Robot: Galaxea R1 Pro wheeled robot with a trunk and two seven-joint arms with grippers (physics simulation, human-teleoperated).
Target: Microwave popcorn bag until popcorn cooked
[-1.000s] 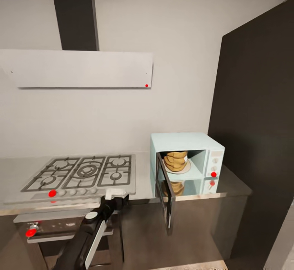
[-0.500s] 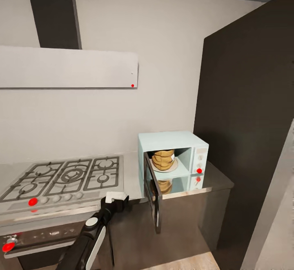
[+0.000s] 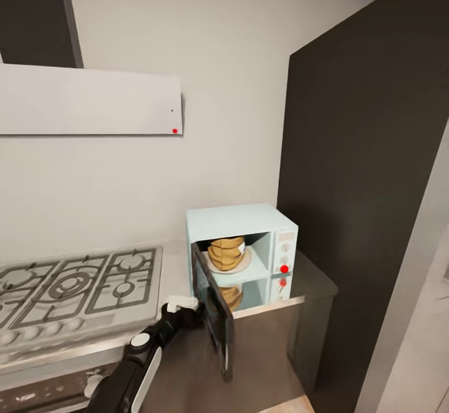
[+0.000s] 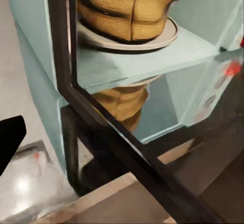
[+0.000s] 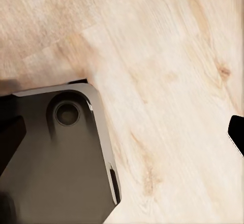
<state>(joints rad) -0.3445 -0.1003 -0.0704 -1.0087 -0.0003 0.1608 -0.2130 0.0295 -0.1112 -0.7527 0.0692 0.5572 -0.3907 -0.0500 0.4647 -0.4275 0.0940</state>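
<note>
Straight ahead stood a tall, flat, dark panel (image 3: 368, 170) beside a pale wall. Below ran the countertop (image 3: 315, 285), a smooth grey steel slab with a thin edge, carrying a steel gas hob (image 3: 68, 291) with black grates. At its right end sat the microwave (image 3: 240, 223), a boxy pale blue appliance with round knobs and a red light. Its dark glass door (image 3: 213, 310) hung open, swung out over the counter edge. Inside, the popcorn bag (image 3: 226, 254), a creased, bulging tan sack, rested on a round pale plate (image 4: 127, 40), mirrored in the glossy countertop in front.

Compared with half a second earlier, the whole scene had slid leftward and the door appeared slightly larger, a shift of the camera.

The left arm reached forward, its gripper (image 3: 187, 309) just beside the door's edge; whether its fingers were spread or closed could not be told. The right wrist view looked down at pale wood-grain floor (image 5: 168, 56) and a rounded dark base (image 5: 56, 158); the right fingers (image 5: 236, 132) sat at opposite edges, spread wide, holding nothing.
</note>
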